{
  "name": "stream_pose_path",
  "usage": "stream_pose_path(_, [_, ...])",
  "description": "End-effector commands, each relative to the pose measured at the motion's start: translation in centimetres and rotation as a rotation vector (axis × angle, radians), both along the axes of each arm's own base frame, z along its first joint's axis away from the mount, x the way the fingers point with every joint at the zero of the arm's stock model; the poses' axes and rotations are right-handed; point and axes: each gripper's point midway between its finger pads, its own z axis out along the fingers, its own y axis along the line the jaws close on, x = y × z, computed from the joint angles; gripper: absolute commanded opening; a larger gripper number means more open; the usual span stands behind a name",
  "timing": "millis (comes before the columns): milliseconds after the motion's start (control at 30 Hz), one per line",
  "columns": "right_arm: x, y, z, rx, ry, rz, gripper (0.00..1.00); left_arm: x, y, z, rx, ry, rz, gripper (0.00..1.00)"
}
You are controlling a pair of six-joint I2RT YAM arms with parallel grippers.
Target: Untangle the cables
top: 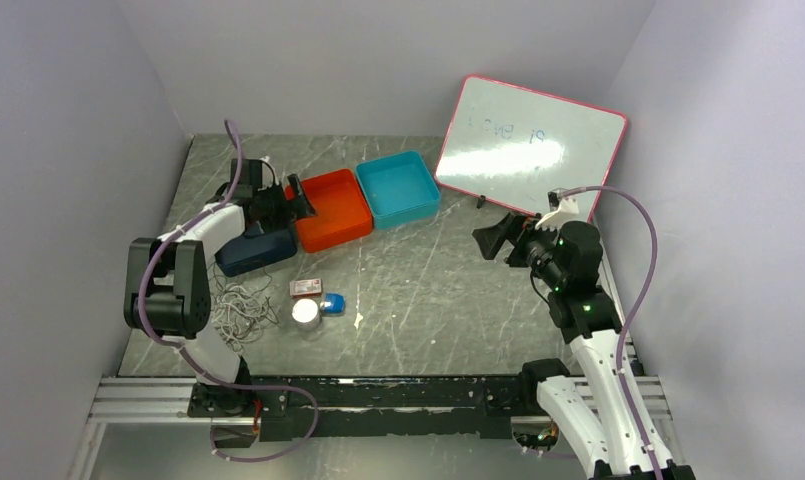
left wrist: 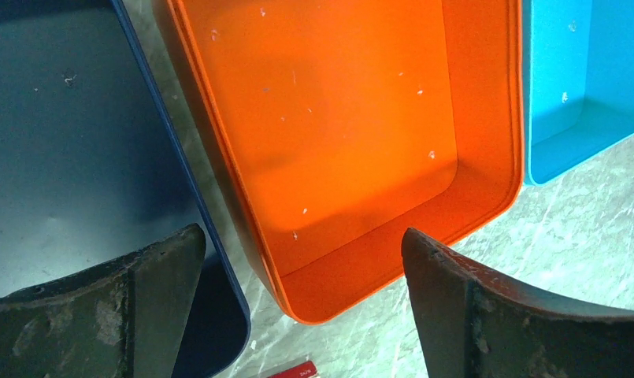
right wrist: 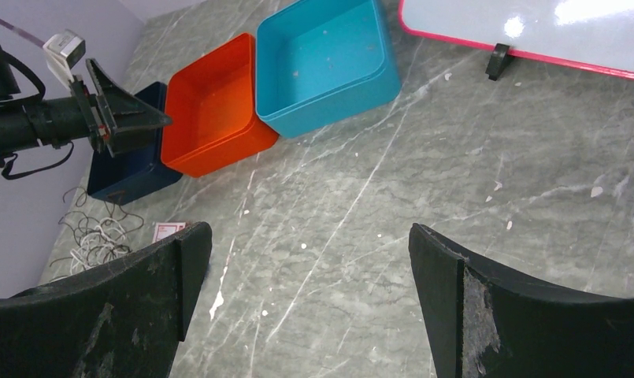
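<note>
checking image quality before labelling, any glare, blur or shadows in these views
top external: light glares across the whiteboard, cables small and faint; right wrist: bright glare spots on the whiteboard; left wrist: no glare, soft shadow inside the orange bin

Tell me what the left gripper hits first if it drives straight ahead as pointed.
Most likely the orange bin: in the wrist view its empty inside sits squarely between the open jaws of the left gripper. Depth is unclear, so I cannot tell whether it would meet the near wall or the floor first.
</note>
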Motion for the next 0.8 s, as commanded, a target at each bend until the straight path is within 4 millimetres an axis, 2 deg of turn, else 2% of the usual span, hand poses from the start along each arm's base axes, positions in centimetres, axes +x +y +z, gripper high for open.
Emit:
stream_pose_path(0, [0.0,-0.2,-0.4,-0.001,-0.001,-0.003,1.00,0.9,0.0,1.6,-0.013,-0.061,-0.005,1.00])
stream_pose_path(267, [0.1,-0.1,-0.6,0.003,0.004,0.001,1.00,1.5,-1.2,1.4,-0.061,-0.075,-0.051,1.00])
stream_pose_path(767, [0.0,0.0,-0.6,0.011,0.006,0.005,1.00,0.4,-4.0,1.5,-0.100,-0.091,-0.161,0.99])
